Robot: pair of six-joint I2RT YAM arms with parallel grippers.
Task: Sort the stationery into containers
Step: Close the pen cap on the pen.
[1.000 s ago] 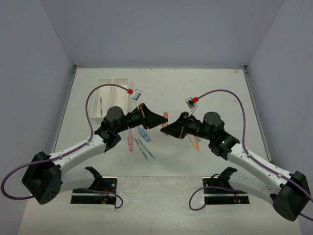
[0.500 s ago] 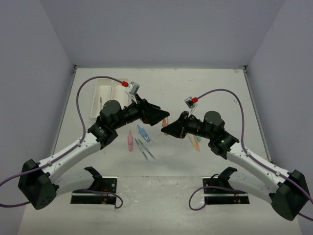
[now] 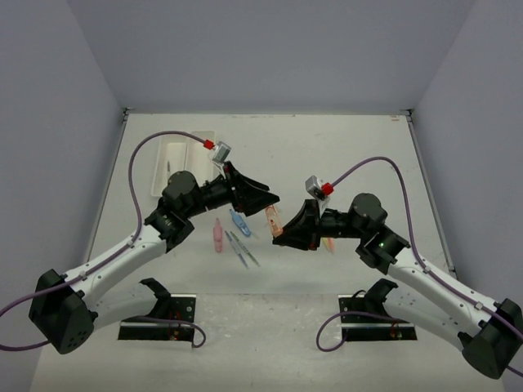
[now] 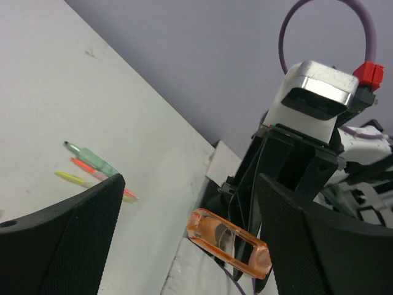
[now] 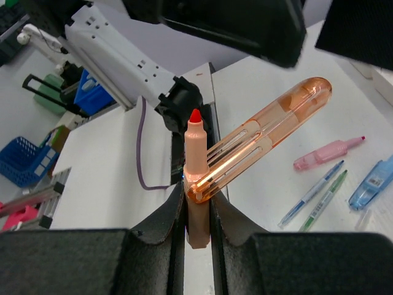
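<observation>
Orange marker (image 5: 196, 161), red tip pointing out of the jaws, stands clamped in the right gripper (image 5: 198, 206) over mid-worktop, with a translucent orange cap (image 5: 258, 138) hanging askew off its barrel. Directly opposite, the left gripper (image 3: 260, 196) faces it with fingers spread wide and nothing between them. The cap sits just ahead of that gap, its long axis crossing it at a slant.

The white trays (image 3: 181, 157) lie toward the far left corner of the worktop (image 3: 343, 155), behind the left arm and well apart from the right. The left arm therefore looks better placed to carry anything there, and a handover seems the likely step.

Loose on the worktop, just left of the held marker, are one pink piece (image 3: 217, 235), one blue piece (image 3: 239, 222) and two thin pens (image 5: 311, 192) lying side by side. Three slim markers (image 4: 92, 163), green, red and yellow, lie close together beneath the right arm.

Two trays can be made out, joined side by side and partly hidden by the left arm; their contents are too small to tell.
</observation>
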